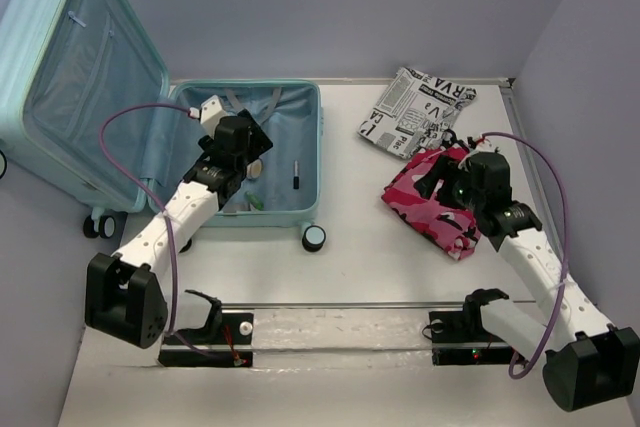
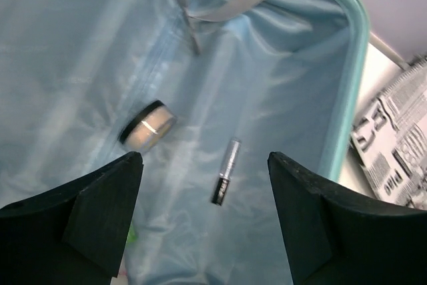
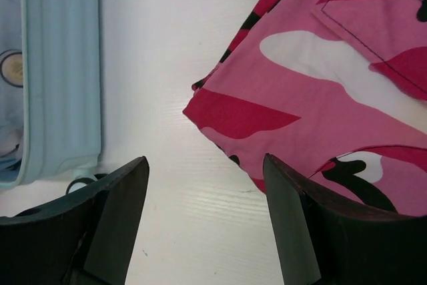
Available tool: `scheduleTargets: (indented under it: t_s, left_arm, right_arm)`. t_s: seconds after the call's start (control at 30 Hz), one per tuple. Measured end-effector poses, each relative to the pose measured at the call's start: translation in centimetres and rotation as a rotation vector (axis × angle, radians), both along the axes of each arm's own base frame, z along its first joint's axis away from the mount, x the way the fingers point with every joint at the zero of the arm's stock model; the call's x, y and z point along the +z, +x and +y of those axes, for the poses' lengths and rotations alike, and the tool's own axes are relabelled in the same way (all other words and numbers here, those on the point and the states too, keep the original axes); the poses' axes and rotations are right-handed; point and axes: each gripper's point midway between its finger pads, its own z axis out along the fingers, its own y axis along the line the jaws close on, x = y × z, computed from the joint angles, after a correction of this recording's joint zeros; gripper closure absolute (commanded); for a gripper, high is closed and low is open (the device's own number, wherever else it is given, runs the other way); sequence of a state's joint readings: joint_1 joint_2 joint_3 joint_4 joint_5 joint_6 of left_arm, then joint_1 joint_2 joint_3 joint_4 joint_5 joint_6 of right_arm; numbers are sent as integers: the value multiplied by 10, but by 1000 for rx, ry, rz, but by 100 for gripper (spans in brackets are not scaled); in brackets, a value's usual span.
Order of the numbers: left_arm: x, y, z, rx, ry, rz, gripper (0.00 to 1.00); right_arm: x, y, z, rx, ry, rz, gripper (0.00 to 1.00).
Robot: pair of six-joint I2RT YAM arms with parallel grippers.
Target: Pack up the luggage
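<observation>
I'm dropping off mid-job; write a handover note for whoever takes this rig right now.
Left gripper: open, empty, above the lower half of the open pale aqua hard-shell suitcase.
Right gripper: open, empty, over the edge of the pink camouflage garment on the table.
Done: small round black-lidded jar and slim silver-and-black tube lie in the suitcase.
To do: pink garment and newspaper-print fabric item, both on the table outside the suitcase.

Green object (image 2: 131, 235) beside left claw (image 2: 203, 158): mostly hidden, unidentifiable. Pink garment (image 3: 347, 91) ahead of right claw (image 3: 203, 159): cropped by frame edge.
</observation>
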State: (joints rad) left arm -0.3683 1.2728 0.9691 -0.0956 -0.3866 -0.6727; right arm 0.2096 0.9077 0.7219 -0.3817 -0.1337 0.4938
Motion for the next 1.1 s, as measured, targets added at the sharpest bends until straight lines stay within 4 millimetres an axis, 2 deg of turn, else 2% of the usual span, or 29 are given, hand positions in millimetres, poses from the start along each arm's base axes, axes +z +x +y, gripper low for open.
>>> scheduleTargets:
  t_s: [0.07, 0.17, 0.27, 0.33, 0.37, 0.4, 0.43, 0.53, 0.57, 0.67, 0.73, 0.87, 1.1]
  left_arm:
    - [5, 0, -14, -55, -11, -14, 14]
    - [18, -8, -63, -216, -28, -50, 14]
    - [37, -24, -146, -473, -73, -84, 14]
    - [43, -35, -197, -628, -106, -88, 13]
    - [43, -38, -214, -678, -115, -87, 9]
    - [37, -43, -235, -738, -121, -72, 4]
    - [33, -45, -245, -769, -120, -61, 4]
    - [4, -49, -280, -867, -110, 8, 1]
    - [-11, -48, -292, -897, -102, 39, 1]
    - [-45, -48, -308, -927, -70, 106, 1]
    - [-75, -48, -314, -938, -35, 162, 1]
    - [-112, -49, -318, -948, 6, 236, 1]
    - [-143, -46, -331, -987, 21, 284, 1]
  right_arm:
    - [1, 5, -8, -46, -27, -2, 18]
    - [4, 12, -19, -110, -62, -4, 14]
    - [10, 24, -36, -194, -98, -10, 7]
    - [13, 35, -59, -296, -118, -11, 3]
    - [13, 37, -70, -343, -128, -10, 1]
    - [12, 39, -78, -378, -133, -5, 1]
    - [9, 41, -93, -436, -137, 5, 0]
    - [-1, 45, -130, -572, -133, 43, 0]
    - [-10, 46, -146, -622, -120, 73, 0]
    - [-33, 42, -187, -748, -77, 141, 0]
    - [-49, 35, -203, -804, -47, 190, 0]
    - [-72, 25, -214, -839, -12, 258, 0]
    - [-102, 15, -217, -849, 20, 340, 0]
